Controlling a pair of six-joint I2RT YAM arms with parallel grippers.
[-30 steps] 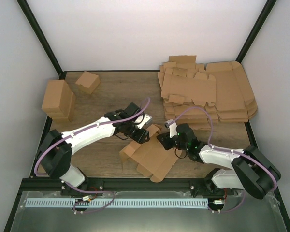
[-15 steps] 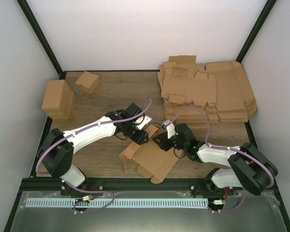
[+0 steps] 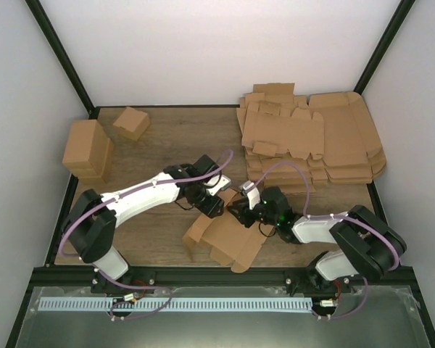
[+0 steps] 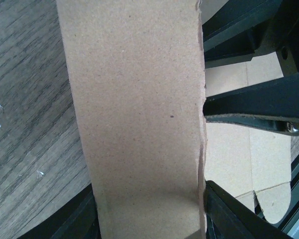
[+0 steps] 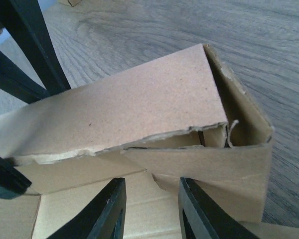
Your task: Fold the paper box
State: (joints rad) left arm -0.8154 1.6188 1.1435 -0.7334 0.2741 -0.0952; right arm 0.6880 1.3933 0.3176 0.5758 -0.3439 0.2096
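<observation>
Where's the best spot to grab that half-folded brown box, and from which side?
Probably the raised wall of the paper box, from above, a finger on each face: it stands off the table as a thin panel, while the rest lies flat.

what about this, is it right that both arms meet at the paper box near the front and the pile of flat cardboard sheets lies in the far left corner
Not quite: the top external view shows the pile of flat cardboard sheets in the far right corner. Both arms do meet at the paper box near the front.
</observation>
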